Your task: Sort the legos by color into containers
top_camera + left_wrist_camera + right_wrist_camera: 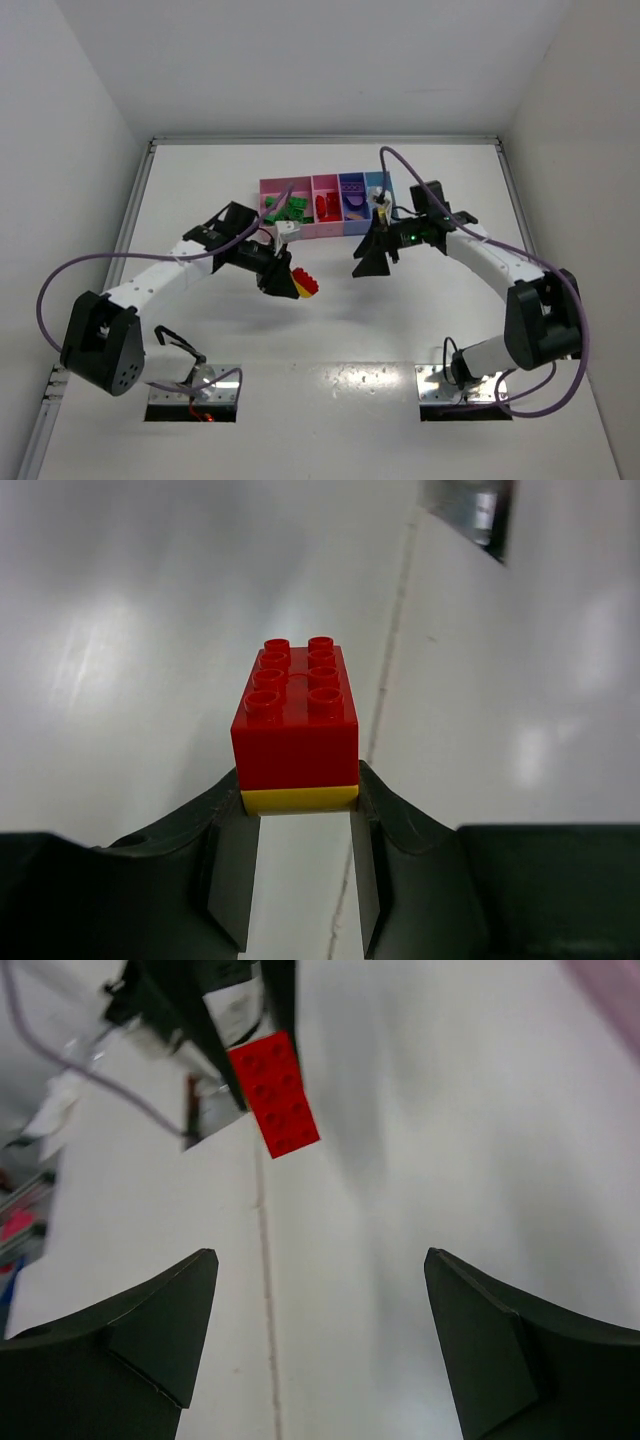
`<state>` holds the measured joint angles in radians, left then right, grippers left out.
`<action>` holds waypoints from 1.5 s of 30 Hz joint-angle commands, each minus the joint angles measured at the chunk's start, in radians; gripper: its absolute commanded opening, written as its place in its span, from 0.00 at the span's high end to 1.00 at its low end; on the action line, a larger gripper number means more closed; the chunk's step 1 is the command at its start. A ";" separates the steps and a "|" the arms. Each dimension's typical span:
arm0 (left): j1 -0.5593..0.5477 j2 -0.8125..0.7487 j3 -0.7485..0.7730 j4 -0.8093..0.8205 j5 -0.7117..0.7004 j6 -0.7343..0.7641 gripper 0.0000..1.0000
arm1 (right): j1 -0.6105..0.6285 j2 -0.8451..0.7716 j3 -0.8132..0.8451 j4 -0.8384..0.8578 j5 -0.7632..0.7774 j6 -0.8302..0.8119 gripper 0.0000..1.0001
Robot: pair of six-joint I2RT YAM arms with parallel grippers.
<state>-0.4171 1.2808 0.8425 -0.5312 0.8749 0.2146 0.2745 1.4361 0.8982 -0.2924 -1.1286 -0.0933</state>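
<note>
Pinching a red-on-yellow lego clump [295, 720] above the table's [330, 340] middle, the left gripper [300, 798] holds two colours — next, the spread, empty right gripper [320, 1295] likely must split them before binning in the far-edge containers [330, 233].

White table [320, 330], glossy top, thin seam [385, 712] running across it. White walls [300, 60] enclose it on three sides. Near edge: left plate [165, 405] and right plate [440, 398], both metal, well apart
</note>
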 commanded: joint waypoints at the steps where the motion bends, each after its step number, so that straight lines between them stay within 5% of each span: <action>1: -0.006 0.044 0.101 -0.172 0.320 0.215 0.98 | 0.061 0.009 0.041 -0.125 -0.237 -0.187 0.16; 5: -0.028 0.129 0.176 -0.286 0.344 0.302 0.98 | 0.121 0.030 0.062 -0.166 -0.237 -0.206 0.16; 24: -0.060 0.143 0.208 -0.305 0.355 0.330 0.98 | 0.322 0.291 0.278 -0.310 -0.212 -0.273 0.19; 35: -0.060 0.143 0.208 -0.296 0.355 0.330 0.98 | 0.342 0.342 0.338 -0.332 -0.212 -0.263 0.59; 38: -0.060 0.143 0.199 -0.286 0.355 0.330 0.98 | 0.342 0.342 0.338 -0.332 -0.212 -0.263 0.77; 40: -0.060 0.143 0.188 -0.274 0.346 0.310 0.98 | 0.342 0.333 0.338 -0.332 -0.223 -0.263 0.99; 45: -0.028 0.117 0.132 -0.210 0.346 0.258 0.98 | 0.307 0.287 0.338 -0.332 -0.241 -0.263 1.00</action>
<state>-0.4610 1.4368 1.0031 -0.8200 1.1713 0.4759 0.6010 1.7679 1.1957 -0.6579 -1.3075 -0.3321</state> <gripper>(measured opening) 0.417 0.328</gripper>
